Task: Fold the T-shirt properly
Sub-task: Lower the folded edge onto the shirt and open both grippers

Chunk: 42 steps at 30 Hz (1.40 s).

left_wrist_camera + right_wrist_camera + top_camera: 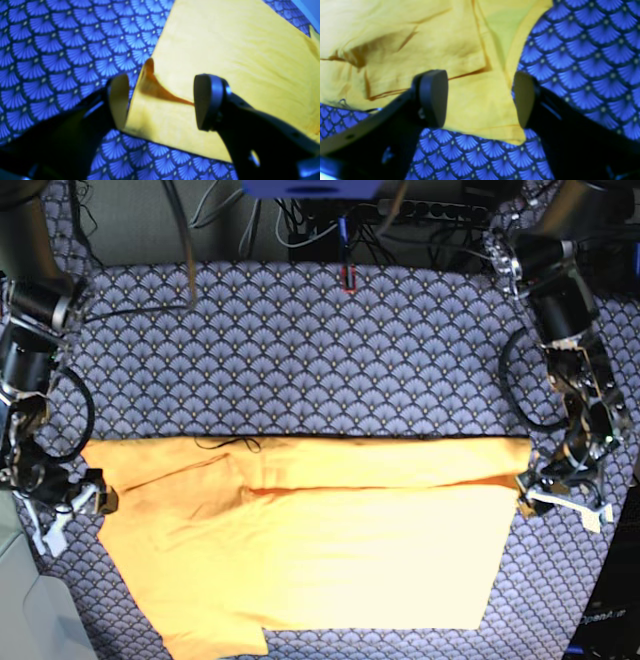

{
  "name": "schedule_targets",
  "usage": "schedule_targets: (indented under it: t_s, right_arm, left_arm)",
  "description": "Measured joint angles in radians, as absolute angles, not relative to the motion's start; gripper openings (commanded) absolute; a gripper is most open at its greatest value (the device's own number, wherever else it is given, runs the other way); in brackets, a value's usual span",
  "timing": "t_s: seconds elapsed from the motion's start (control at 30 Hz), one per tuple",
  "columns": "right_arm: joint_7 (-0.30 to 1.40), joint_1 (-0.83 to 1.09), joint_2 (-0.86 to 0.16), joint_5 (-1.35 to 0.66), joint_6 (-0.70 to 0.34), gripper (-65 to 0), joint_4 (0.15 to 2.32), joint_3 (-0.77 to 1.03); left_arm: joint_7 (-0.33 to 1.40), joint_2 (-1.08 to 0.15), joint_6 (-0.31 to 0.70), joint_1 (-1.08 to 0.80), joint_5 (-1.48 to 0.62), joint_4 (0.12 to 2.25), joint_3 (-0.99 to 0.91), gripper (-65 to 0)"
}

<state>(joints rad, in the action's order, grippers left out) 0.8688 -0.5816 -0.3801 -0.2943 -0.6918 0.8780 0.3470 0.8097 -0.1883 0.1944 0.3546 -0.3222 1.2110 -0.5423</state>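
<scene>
With both the left end effector (pixel 160 102) and right end effector (pixel 480 100) standing apart and gripping nothing, the T-shirt (pixel 310 550) lies half-folded across the lower centre of the bench (pixel 300 350); its raised corner fold may snag a finger and undo the crease.

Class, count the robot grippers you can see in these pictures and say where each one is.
2. The left gripper sits open at the T-shirt's edge on the overhead picture's right; the right gripper sits open at the opposite edge, on its left. None seems hidden.
</scene>
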Motion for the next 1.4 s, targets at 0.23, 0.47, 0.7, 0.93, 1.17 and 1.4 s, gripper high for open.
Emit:
schedule_targets:
  t_s: [0.23, 0.47, 0.7, 0.93, 1.17, 1.4]
  right_arm:
    - [0.825, -0.530, -0.374, -0.292, -0.692, -22.7, 0.878, 0.346]
    - [0.694, -0.528, -0.384, -0.295, -0.693, -22.6, 0.693, 0.340]
    - [0.624, -0.525, -0.408, -0.295, -0.691, -22.5, 0.626, 0.339]
    - [0.622, -0.523, -0.442, -0.295, -0.691, -22.5, 0.623, 0.340]
    - [0.622, -0.520, -0.453, -0.295, -0.691, -22.4, 0.623, 0.340]
    - [0.583, -0.484, -0.425, -0.314, -0.691, -22.7, 0.625, 0.347]
  left_arm:
    - [0.781, -0.177, 0.193, 0.274, -0.322, 1.193, -0.531, -24.9]
    - [0.704, -0.160, 0.206, 0.277, -0.334, 1.060, -0.528, -24.9]
    - [0.704, -0.165, 0.203, 0.278, -0.327, 1.058, -0.528, -25.0]
    - [0.706, -0.166, 0.204, 0.277, -0.327, 1.058, -0.528, -25.0]
    - [0.698, -0.178, 0.210, 0.260, -0.334, 1.062, -0.527, -25.0]
    - [0.699, -0.178, 0.207, 0.260, -0.334, 1.062, -0.527, -25.0]
